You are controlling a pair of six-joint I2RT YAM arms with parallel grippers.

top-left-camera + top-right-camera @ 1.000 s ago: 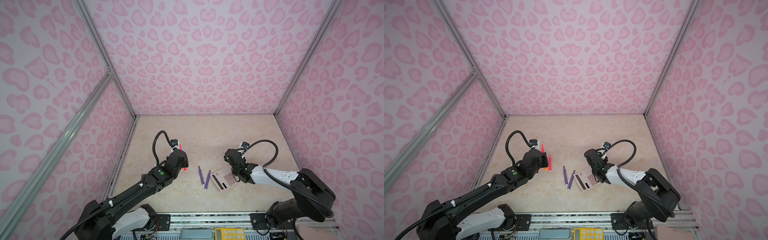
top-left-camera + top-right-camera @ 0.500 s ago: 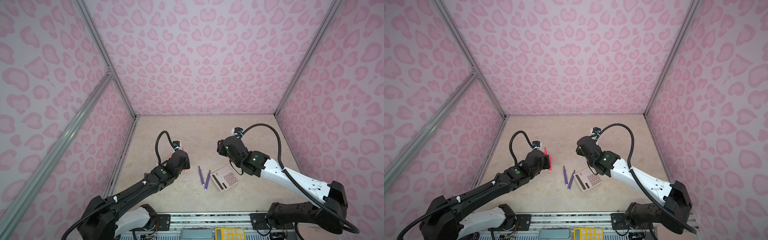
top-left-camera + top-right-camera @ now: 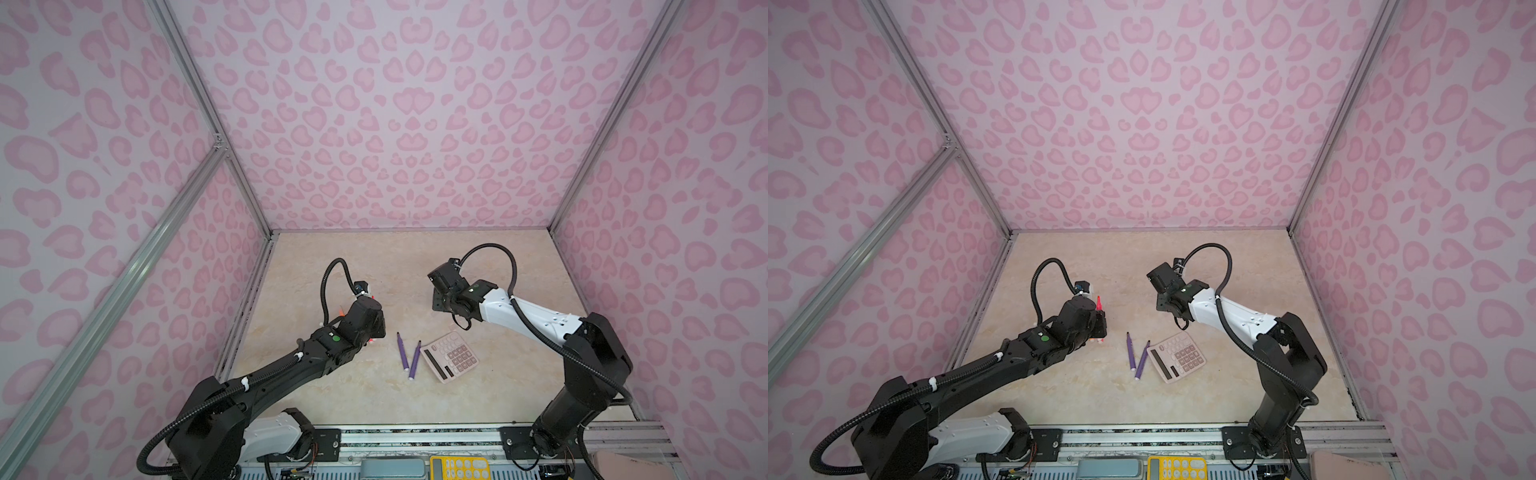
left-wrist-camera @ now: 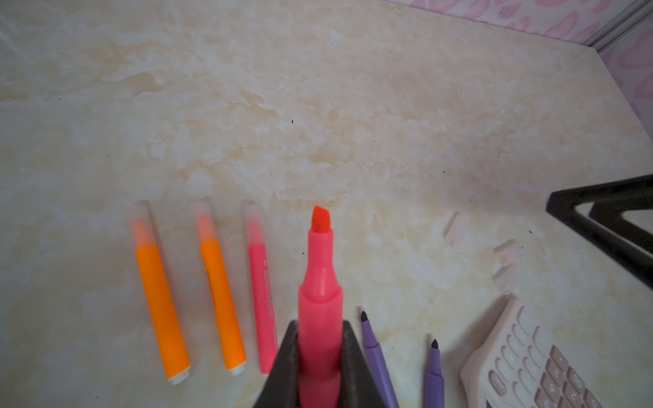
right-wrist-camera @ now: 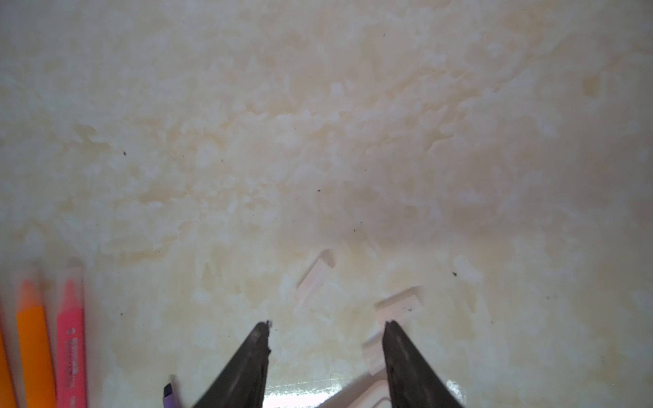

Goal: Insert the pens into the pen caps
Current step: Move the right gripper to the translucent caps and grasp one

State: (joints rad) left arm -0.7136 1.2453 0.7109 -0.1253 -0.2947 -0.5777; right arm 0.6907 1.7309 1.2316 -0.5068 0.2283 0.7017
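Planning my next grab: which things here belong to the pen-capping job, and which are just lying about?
Job: uncapped pink pen in the left gripper; two uncapped purple pens; three loose clear caps near the open right gripper; two capped orange pens; one capped pink pen.
Lying about: pink calculator; yellow calculator at the front rail.

The left arm (image 3: pixel 291 370) mostly covered the orange pens (image 4: pixel 160 303) in both top views, where the clear caps (image 4: pixel 456 229) were too faint to find. The calculator (image 4: pixel 551 360) and both purple pens (image 4: pixel 376 356) ran off the left wrist view's edge.
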